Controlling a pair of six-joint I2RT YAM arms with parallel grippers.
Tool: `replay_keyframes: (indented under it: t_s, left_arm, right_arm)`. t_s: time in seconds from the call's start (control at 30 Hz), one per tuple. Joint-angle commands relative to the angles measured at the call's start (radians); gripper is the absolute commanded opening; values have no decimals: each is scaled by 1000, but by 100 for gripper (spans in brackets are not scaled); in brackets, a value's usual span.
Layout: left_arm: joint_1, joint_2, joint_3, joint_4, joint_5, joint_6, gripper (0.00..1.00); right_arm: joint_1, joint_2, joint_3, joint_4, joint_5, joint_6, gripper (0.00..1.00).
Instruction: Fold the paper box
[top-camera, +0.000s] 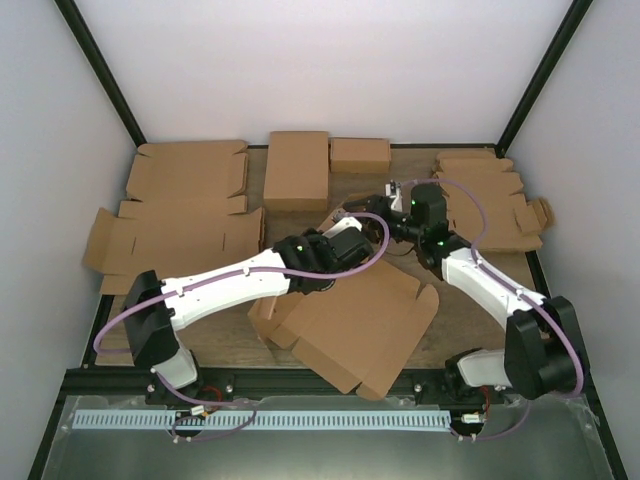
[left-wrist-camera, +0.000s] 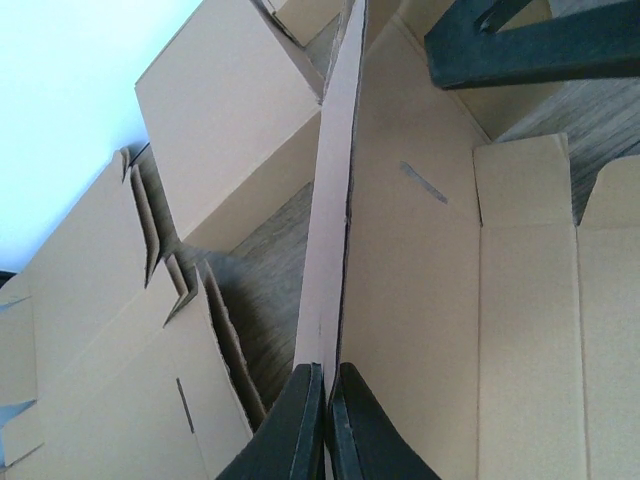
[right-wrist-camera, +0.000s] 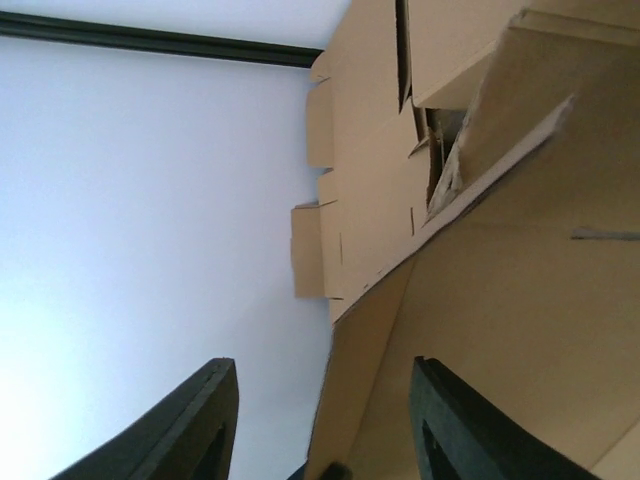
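Pinches a raised wall of the box (top-camera: 350, 330) in the left claw (left-wrist-camera: 325, 385), fingers (left-wrist-camera: 290, 430) closed down to the card's thickness, the wall standing on edge between them and running away toward the far side. Reaches in from the left to do so, across the middle of the bench (top-camera: 215, 345).

Holds the right claw (right-wrist-camera: 325, 400) half open at the box's far edge, just right of the left one. Has a cardboard edge lying between its fingers (right-wrist-camera: 200, 430); cannot tell whether either finger touches it.

Box at the near middle of the bench, turned askew, main panel flat, side flaps spread toward the near right, far-left side lifted.

On the far left: flat blanks (top-camera: 190, 170), spread and overlapping. At the far middle: a folded carton (top-camera: 297, 168), with a smaller carton (top-camera: 360, 153) just right of it. On the far right: a stack (top-camera: 490, 200) of more notched blanks, close beside the right arm.
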Motion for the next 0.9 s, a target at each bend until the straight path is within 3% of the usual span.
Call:
replay_keyframes:
  t_s: [0.0,0.13,0.37,0.5,0.57,0.63,0.73,0.87]
  left_arm:
    - [-17,24,-11,20,42,-21,4]
    - [-23,28,-22,27,39,-23,4]
    - [-30,45,-29,32,35,-27,4]
    - [-35,54,-31,32,35,-34,6]
    - [-35,50,-28,25,60,-45,20]
    - [-35,23,-25,33,131,-57,41]
    - [-6,-57,-33,60,310,-80,67]
    - [113,-163,-55,75,582,-136,85]
  right_arm:
    - [13,48,45,42,-2,17,44]
    - [14,72,45,58,-2,19,33]
    - [25,117,55,66,-33,13,25]
    - [31,127,53,72,-49,12,9]
    - [31,120,50,60,-39,2,3]
    - [30,114,51,35,-24,-17,1]
    - [31,111,47,24,-24,-44,1]
    - [30,113,34,33,-40,-66,1]
